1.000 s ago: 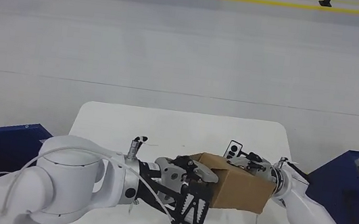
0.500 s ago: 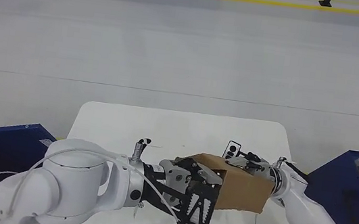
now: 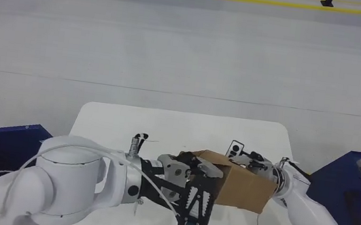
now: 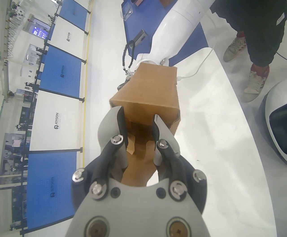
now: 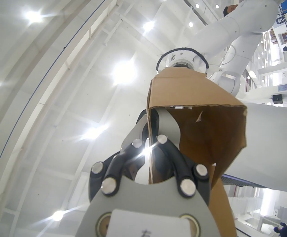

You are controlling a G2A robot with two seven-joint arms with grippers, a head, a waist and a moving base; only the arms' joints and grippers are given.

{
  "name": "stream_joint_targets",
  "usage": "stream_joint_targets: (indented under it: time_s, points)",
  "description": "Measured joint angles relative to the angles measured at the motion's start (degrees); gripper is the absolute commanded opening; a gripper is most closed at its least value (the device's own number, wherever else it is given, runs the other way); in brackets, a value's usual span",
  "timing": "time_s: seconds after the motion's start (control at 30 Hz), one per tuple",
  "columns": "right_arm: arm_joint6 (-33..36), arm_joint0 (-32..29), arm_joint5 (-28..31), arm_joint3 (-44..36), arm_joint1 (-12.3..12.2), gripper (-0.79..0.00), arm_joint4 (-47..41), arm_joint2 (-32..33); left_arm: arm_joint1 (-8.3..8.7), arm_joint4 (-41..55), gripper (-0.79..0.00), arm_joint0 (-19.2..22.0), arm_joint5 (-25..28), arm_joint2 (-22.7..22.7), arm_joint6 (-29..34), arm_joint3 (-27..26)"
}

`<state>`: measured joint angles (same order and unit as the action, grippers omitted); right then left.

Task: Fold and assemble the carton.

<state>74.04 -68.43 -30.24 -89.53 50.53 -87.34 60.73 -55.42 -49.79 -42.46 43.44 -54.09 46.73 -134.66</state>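
The carton (image 3: pixel 246 188) sits as an open brown sleeve between the two sets of fingers, over the near part of the white desk (image 3: pixel 117 121). I cannot tell whether its lower edge touches the desk. The right fingers (image 5: pixel 167 125) are pinched together on one side wall at the end of the carton nearest them. One finger is inside the sleeve and the other outside, with the cardboard edge running straight between them, so they carry that end. At the opposite end the left fingers (image 4: pixel 160 126) stand partly spread and grip nothing. An end flap (image 4: pixel 138 145) sticks out from the carton's mouth toward the palm, lying in the gap between them, and both tips sit close against the rim of the mouth just beyond.

Judging from this, the step in hand is closing the end by the left fingers. The sleeve looks squared up, but that flap is not yet folded across the opening, and the other flaps there are hard to make out. The next move likely calls for the left fingers to push the flap inward past the rim, along its fold line. Meanwhile the right fingers would act as a brace so the sleeve neither slides nor collapses. An off-centre push could skew the walls or pull the pinched wall free.
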Motion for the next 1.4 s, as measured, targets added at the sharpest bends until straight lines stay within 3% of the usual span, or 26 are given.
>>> stream_joint_targets:
  time_s: [0.23,0.27,0.3,0.4,0.77,1.0,1.1,1.23,1.4]
  points:
    - [-0.2,0.7,-0.2,0.2,-0.3,-0.785,-1.5,-0.1,1.46,5.3,-0.545,-2.8,-0.3,-10.5,-2.5,0.0]
    - [-0.3,0.7,-0.3,0.1,-0.3,-0.785,-1.6,-0.2,1.68,6.0,-0.397,-3.6,-0.5,-12.1,-3.0,0.0]
    - [-0.5,0.8,-0.5,0.0,-0.4,-0.785,-1.7,-0.4,1.93,6.7,0.000,-4.8,-1.2,-14.3,-3.6,0.0]
    - [-0.5,0.8,-0.5,-0.1,-0.4,-0.785,-1.7,-0.4,2.14,6.8,0.000,-6.0,-2.5,-17.0,-4.2,0.0]
    - [-2.6,-1.2,-0.3,-2.4,0.2,-0.785,-1.7,0.8,2.67,6.1,0.000,-9.4,-1.9,-16.4,-2.6,4.8]
    - [-2.6,-2.0,-0.4,-2.6,0.6,-0.785,-0.7,1.3,2.77,9.2,0.000,-11.6,-6.6,-20.4,-8.7,5.8]
    - [-2.7,-2.3,-0.3,-2.9,0.8,-0.785,-0.3,1.4,3.14,9.7,0.000,-13.7,-8.8,-22.3,-6.3,6.7]
    - [-3.0,-2.8,-0.3,-3.5,1.0,-0.785,0.3,1.7,3.47,9.0,0.000,-14.9,-9.3,-20.7,0.3,6.6]
    - [-3.2,-3.3,-0.4,-4.0,1.3,-0.785,0.8,2.2,2.98,10.0,0.000,-14.0,-9.6,-15.8,-0.5,6.7]
